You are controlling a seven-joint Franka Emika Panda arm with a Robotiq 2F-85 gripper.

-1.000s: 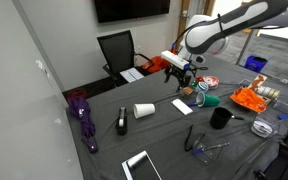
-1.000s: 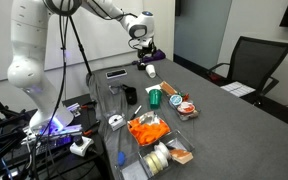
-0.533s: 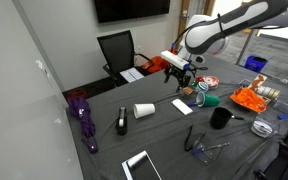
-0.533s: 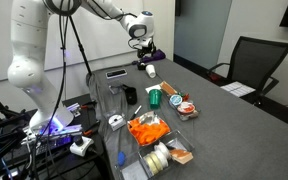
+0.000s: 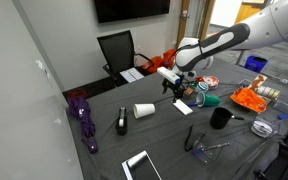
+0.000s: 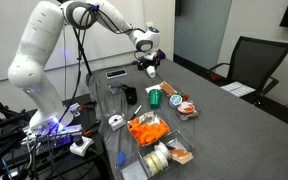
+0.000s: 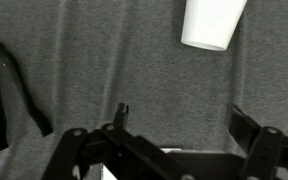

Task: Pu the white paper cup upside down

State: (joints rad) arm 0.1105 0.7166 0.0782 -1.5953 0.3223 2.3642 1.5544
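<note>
The white paper cup (image 5: 144,110) lies on its side on the grey table, left of the middle. In the wrist view it (image 7: 214,22) sits at the top edge, beyond the jaws and a little to the right. My gripper (image 5: 171,90) hangs above the table just right of the cup, apart from it. It also shows in an exterior view (image 6: 150,66), with the cup (image 6: 152,72) partly hidden below it. In the wrist view the gripper (image 7: 184,115) is open and empty, with bare table between its fingertips (image 7: 121,110).
A flat white card (image 5: 182,106), a black mug (image 5: 220,117) and a green object (image 5: 211,100) lie right of the cup. An orange bag (image 5: 252,98) is far right. A purple umbrella (image 5: 81,115), a black object (image 5: 121,121) and a tablet (image 5: 141,165) lie left and front.
The arm has come down, so the gripper now hangs lower and closer to the cup. The cup has not moved.
</note>
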